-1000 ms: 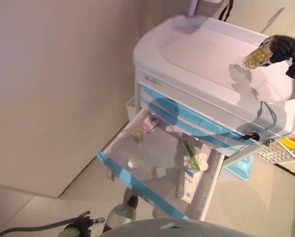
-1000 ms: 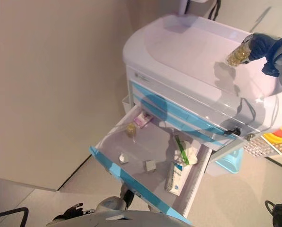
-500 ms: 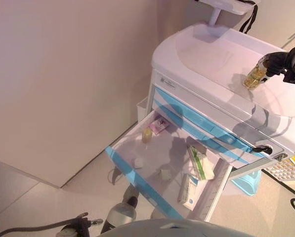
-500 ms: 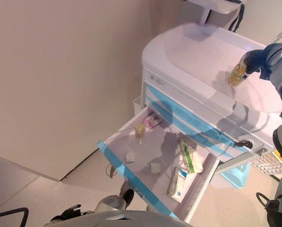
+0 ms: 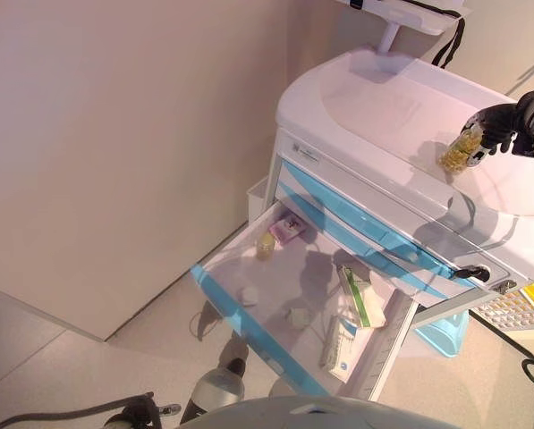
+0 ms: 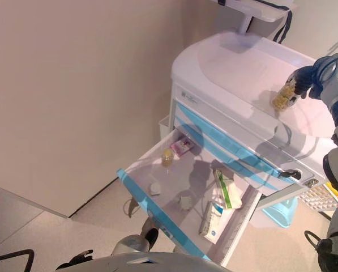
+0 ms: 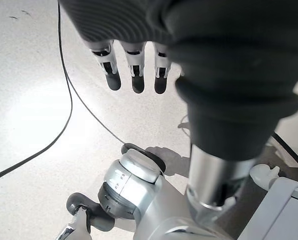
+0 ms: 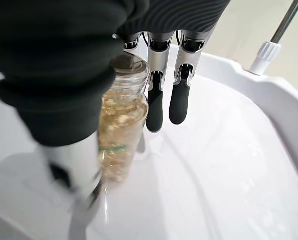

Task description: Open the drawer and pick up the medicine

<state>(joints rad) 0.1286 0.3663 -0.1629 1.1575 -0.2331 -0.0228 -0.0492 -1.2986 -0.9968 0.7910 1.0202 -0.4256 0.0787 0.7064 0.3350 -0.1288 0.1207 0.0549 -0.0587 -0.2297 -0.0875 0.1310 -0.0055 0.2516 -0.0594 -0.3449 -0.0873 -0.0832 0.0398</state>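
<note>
The medicine is a clear bottle (image 5: 461, 150) full of yellow capsules. My right hand (image 5: 508, 121) is opening around its neck, with the bottle tilted, low over the white cart top (image 5: 383, 98). The right wrist view shows the bottle (image 8: 120, 135) between thumb and finger near its rim, with other fingers (image 8: 156, 107) straight beside it. I cannot tell whether its base touches the top. The drawer (image 5: 249, 259) with a blue front stands pulled open below. My left hand (image 7: 134, 65) hangs open over the floor, away from the cart.
The open drawer holds a small yellow bottle (image 5: 265, 243), a pink box (image 5: 289, 227), a green-and-white box (image 5: 360, 295) and a white-and-blue box (image 5: 343, 344). A wall runs along the left. A blue bin (image 5: 445, 331) stands on the floor right of the cart.
The camera has shifted. My right hand has come down with the bottle from above the cart top to just over it. The drawer stays open.
</note>
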